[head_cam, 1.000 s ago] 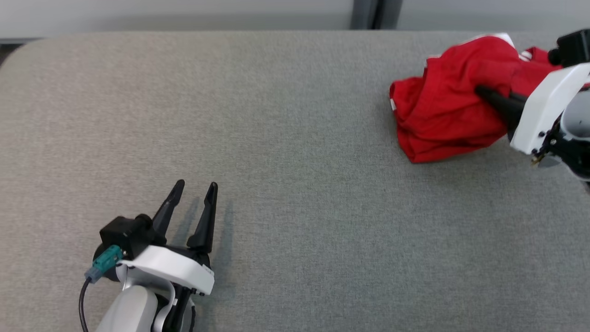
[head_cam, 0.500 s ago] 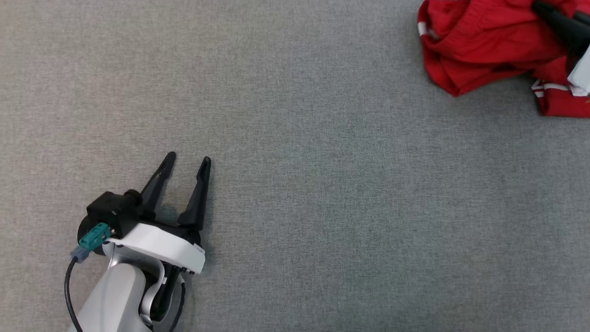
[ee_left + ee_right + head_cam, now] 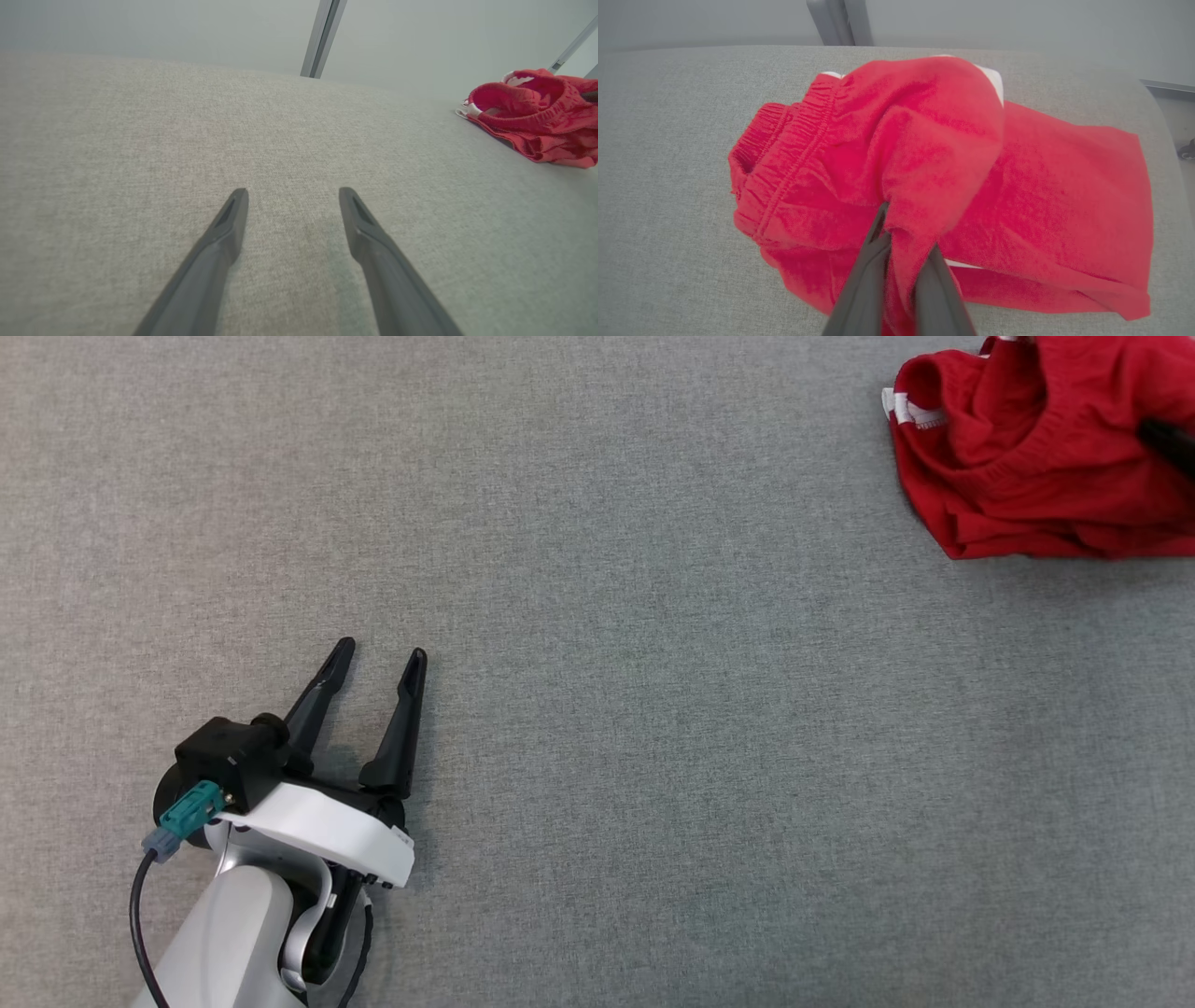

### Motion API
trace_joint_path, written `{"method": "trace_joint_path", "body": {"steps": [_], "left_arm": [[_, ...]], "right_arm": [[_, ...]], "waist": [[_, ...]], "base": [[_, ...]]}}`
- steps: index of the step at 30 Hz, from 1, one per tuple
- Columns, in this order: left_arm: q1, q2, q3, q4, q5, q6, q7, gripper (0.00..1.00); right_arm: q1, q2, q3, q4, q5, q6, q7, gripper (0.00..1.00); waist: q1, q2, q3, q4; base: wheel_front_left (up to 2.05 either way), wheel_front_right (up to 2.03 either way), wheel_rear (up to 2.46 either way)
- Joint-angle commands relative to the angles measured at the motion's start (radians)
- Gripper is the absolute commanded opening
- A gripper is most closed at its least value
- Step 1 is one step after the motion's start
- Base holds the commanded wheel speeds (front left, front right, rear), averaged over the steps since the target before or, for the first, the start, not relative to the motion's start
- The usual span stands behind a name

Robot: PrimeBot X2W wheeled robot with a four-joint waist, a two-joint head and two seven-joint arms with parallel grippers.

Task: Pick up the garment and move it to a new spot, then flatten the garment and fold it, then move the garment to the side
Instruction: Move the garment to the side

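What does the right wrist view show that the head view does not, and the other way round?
Right wrist view: the right gripper, jaws closed on a fold of the red garment, and a grey post behind the table. Head view: the left gripper, jaws open, far from the garment. Both: the garment crumpled on the grey table.

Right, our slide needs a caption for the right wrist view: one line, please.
Right claw pinching a fold of the crumpled red garment on the grey fabric surface.
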Motion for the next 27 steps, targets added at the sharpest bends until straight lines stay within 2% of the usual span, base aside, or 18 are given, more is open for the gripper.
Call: {"method": "trace_joint_path", "body": {"steps": [1, 2, 3, 4, 6, 8, 9, 10, 15, 19, 24, 27], "left_arm": [[0.007, 0.004, -0.003, -0.003, -0.006, 0.005, 0.001, 1.00], [0.006, 0.004, -0.004, -0.003, -0.006, 0.006, 0.002, 1.00], [0.006, 0.004, -0.004, -0.003, -0.006, 0.006, 0.002, 1.00], [0.005, 0.004, -0.005, -0.004, -0.007, 0.007, 0.004, 1.00], [0.004, 0.004, -0.007, -0.005, -0.007, 0.008, 0.006, 1.00], [0.006, 0.004, -0.009, -0.003, -0.008, 0.007, 0.006, 1.00], [0.009, 0.004, -0.010, 0.000, -0.010, 0.007, 0.006, 1.00], [0.013, 0.002, -0.012, 0.005, -0.015, 0.007, 0.005, 1.00], [0.018, 0.001, -0.009, 0.013, -0.021, 0.011, -0.003, 1.00], [0.043, -0.001, -0.007, 0.021, -0.030, 0.016, -0.008, 1.00], [0.075, 0.001, 0.010, 0.022, -0.043, 0.030, -0.021, 1.00], [0.096, 0.010, 0.032, 0.014, -0.055, 0.044, -0.029, 1.00]], "right_arm": [[-0.004, 0.004, 0.005, 0.028, -0.012, 0.000, 0.006, 0.19], [-0.003, 0.010, 0.010, 0.053, -0.021, 0.000, 0.014, 0.23], [-0.003, 0.010, 0.010, 0.053, -0.021, 0.000, 0.014, 0.23], [-0.004, 0.015, 0.016, 0.077, -0.034, 0.000, 0.020, 0.34], [-0.012, 0.028, 0.019, 0.136, -0.053, 0.000, 0.026, 0.39], [-0.013, 0.046, 0.033, 0.187, -0.081, 0.000, 0.028, 0.61], [-0.010, 0.053, 0.035, 0.213, -0.090, 0.000, 0.025, 0.84], [-0.006, 0.071, 0.041, 0.267, -0.113, 0.000, 0.015, 1.00], [-0.003, 0.109, 0.054, 0.372, -0.162, 0.000, -0.017, 1.00], [-0.010, 0.148, 0.070, 0.438, -0.210, 0.000, -0.083, 1.00], [-0.006, 0.170, 0.066, 0.438, -0.237, 0.000, -0.213, 1.00], [0.022, 0.157, 0.060, 0.401, -0.239, 0.000, -0.295, 1.00]], "waist": [[0.0000, 0.0000, -0.003, -0.003], [0.0000, 0.0000, -0.005, -0.004], [0.0000, 0.0000, -0.005, -0.004], [0.0000, 0.0000, -0.006, -0.004], [0.0000, 0.0000, -0.008, -0.003], [0.0000, 0.0000, -0.015, 0.001], [0.0000, 0.0000, -0.019, 0.002], [0.0000, 0.0000, -0.031, 0.006], [0.0000, 0.0000, -0.066, 0.012], [0.0000, 0.0000, -0.117, 0.012], [0.0000, 0.0000, -0.200, 0.004], [0.0000, 0.0000, -0.251, 0.003]], "base": [[0.00, 0.00, 0.00], [0.00, 0.00, 0.00], [0.00, 0.00, 0.00], [0.00, 0.00, 0.00], [0.00, 0.00, 0.00], [0.00, 0.00, 0.00], [0.00, 0.00, 0.00], [0.00, 0.00, 0.00], [0.00, 0.00, 0.00], [0.00, 0.00, 0.00], [0.00, 0.00, 0.00], [0.00, 0.00, 0.00]]}}
